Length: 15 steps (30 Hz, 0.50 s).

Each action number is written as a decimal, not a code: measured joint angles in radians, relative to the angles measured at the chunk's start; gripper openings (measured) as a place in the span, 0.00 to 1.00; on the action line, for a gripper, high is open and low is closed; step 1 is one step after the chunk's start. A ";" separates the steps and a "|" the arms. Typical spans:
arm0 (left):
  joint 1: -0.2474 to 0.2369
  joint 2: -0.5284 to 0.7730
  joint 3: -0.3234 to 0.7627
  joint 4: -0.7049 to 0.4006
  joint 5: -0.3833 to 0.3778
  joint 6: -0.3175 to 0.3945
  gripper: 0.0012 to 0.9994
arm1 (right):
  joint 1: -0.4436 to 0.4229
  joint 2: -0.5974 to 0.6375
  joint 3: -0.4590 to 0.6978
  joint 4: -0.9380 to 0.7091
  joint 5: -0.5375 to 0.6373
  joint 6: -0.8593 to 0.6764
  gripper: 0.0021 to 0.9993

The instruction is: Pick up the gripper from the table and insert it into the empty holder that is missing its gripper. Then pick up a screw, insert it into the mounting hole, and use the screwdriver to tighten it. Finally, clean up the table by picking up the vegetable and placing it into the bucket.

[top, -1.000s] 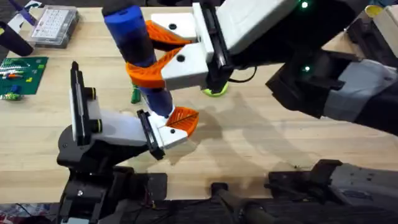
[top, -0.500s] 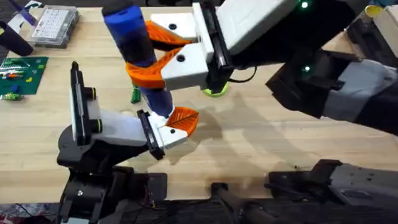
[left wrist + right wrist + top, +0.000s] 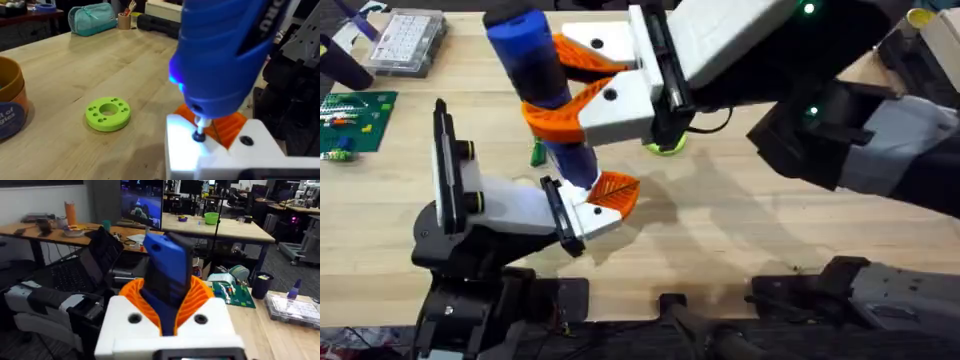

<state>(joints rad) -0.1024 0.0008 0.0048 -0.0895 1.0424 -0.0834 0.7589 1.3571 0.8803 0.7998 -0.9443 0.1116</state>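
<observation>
- right gripper [image 3: 570, 85] is up high over the middle of the tabletop [image 3: 740, 230], orange-padded jaws clamped around the screwdriver [image 3: 540, 85], which hangs roughly upright with its handle on top
- from the left wrist you can see its metal tip [image 3: 199, 134] sitting down on a white part with orange ribbing just behind it, blue glow on the tool's underside
- left gripper [image 3: 605, 200] sits low right under the screwdriver, can't tell how its jaws stand
- vegetable [image 3: 536, 152] is lying on the tabletop just behind the screwdriver, mostly hidden
- bucket [image 3: 10, 100] stands upright near the lime-green ring [image 3: 108, 113], not touching it
- a green circuit board [image 3: 350, 120] and a clear parts box [image 3: 408, 42] sit at the far left
</observation>
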 joint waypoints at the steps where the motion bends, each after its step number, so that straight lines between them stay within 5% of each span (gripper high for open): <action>1: 0.000 0.000 0.000 0.000 0.000 0.000 0.01 | 0.000 0.000 0.000 0.000 0.000 0.000 0.09; 15: 0.000 0.000 0.000 0.000 0.000 0.000 0.01 | 0.000 0.000 0.003 -0.027 0.001 -0.007 0.09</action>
<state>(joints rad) -0.1024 0.0008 0.0048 -0.0898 1.0428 -0.0834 0.7589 1.3571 0.8829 0.7729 -0.9438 0.1041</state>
